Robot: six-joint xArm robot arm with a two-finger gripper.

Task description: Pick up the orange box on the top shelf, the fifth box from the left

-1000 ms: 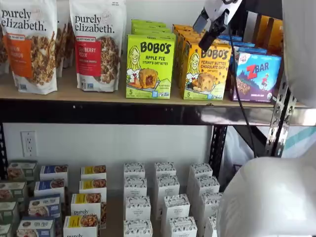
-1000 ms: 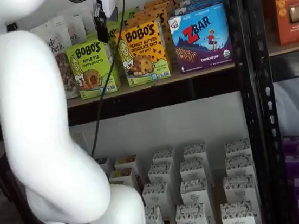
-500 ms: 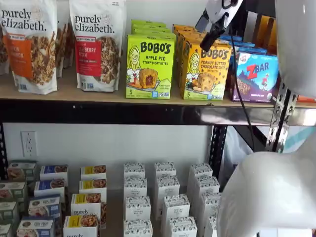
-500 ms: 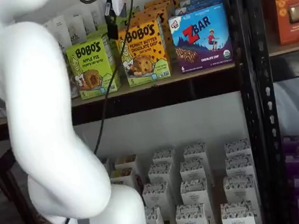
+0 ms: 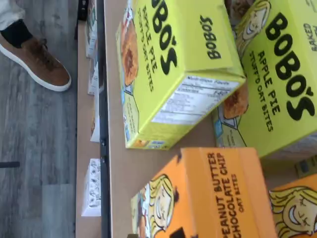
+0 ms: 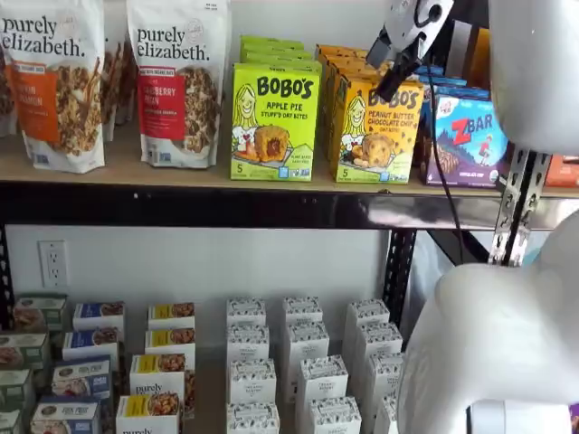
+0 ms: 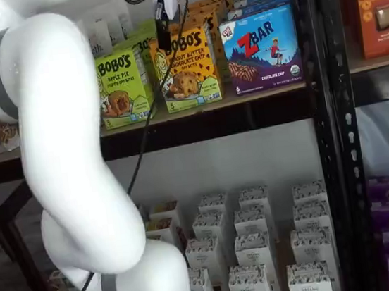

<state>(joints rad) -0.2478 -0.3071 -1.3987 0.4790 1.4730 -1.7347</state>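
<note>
Gripper [image 6: 391, 65] hangs just above orange box [image 6: 377, 129], front upper corner; fingers spread wide, nothing held; has drifted off lime-green box [image 7: 122, 87] side toward orange box within past second; orange box upright on top shelf [image 6: 181, 176], untouched; judgement: approach nearly aligned, descent and closing pending.

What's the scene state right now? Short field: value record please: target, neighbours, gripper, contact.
target: orange box, front of its row, upright on the top shelf
left neighbour: lime-green Apple Pie box
right neighbour: blue ZBar box
gripper: in front of the orange box's upper part in both shelf views; fingers seen side-on, open or shut not readable
contact: none visible; box not lifted
lower level: small white cartons in rows
</note>
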